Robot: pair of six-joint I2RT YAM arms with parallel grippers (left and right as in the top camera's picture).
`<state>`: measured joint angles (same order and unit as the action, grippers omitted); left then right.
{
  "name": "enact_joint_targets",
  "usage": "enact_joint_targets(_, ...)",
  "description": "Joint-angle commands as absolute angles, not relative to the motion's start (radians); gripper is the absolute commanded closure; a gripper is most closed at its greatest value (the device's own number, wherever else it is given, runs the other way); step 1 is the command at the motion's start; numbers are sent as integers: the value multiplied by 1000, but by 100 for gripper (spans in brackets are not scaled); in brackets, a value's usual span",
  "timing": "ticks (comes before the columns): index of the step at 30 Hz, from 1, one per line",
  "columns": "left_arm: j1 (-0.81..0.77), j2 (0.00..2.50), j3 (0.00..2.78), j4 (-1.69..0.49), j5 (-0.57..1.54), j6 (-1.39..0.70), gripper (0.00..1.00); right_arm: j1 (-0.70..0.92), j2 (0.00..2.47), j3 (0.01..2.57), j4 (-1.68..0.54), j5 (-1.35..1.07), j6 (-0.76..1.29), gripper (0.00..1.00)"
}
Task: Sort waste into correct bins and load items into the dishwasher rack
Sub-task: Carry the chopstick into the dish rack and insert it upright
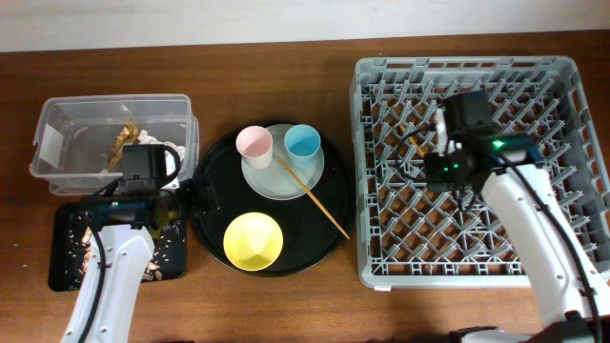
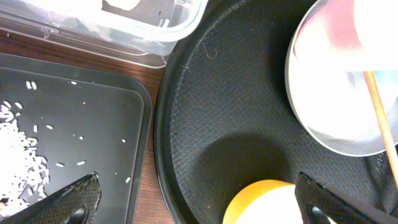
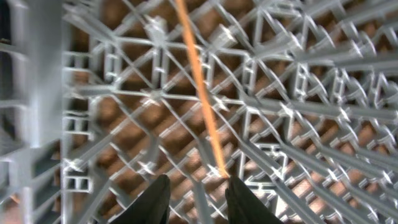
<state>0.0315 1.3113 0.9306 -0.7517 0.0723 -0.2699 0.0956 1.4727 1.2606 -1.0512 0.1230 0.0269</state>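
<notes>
My right gripper (image 1: pixel 438 143) hangs over the grey dishwasher rack (image 1: pixel 553 114). In the right wrist view its jaws (image 3: pixel 198 180) stand open, and a wooden chopstick (image 3: pixel 199 87) lies slanted on the lattice with its end beside the right fingertip. My left gripper (image 1: pixel 205 197) is open wide at the round tray's left edge, and the yellow bowl (image 2: pixel 261 202) lies just past its fingertips (image 2: pixel 68 199). A second chopstick (image 1: pixel 315 200) rests across the grey plate (image 1: pixel 272 181), which carries the pink cup (image 1: pixel 254 143) and blue cup (image 1: pixel 303 143). The clear tub (image 1: pixel 57 110) holds a brown-gold wrapper (image 1: pixel 124 141).
The round black tray (image 1: pixel 214 181) sits mid-table between the bins and the rack. The shallow black tray (image 1: pixel 67 257) at the front left holds pale food scraps (image 2: pixel 18 162). My left arm covers part of both bins.
</notes>
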Motion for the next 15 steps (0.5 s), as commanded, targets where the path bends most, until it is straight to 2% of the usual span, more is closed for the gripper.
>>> enact_joint_targets(1,36,1311,946,-750,83,-269,1,47,1521,1260,-1079,87,26,61)
enact_joint_targets(10,36,1311,946,-750,83,-269,1,37,1697,1259,-1078,66,7,62)
enact_joint_targets(12,36,1311,946,-750,83,-269,1,37,1707,1259,-1077,64,7,69)
enact_joint_targets(15,36,1311,946,-750,83,-269,1,38,1706,1267,-1084,63,7,93)
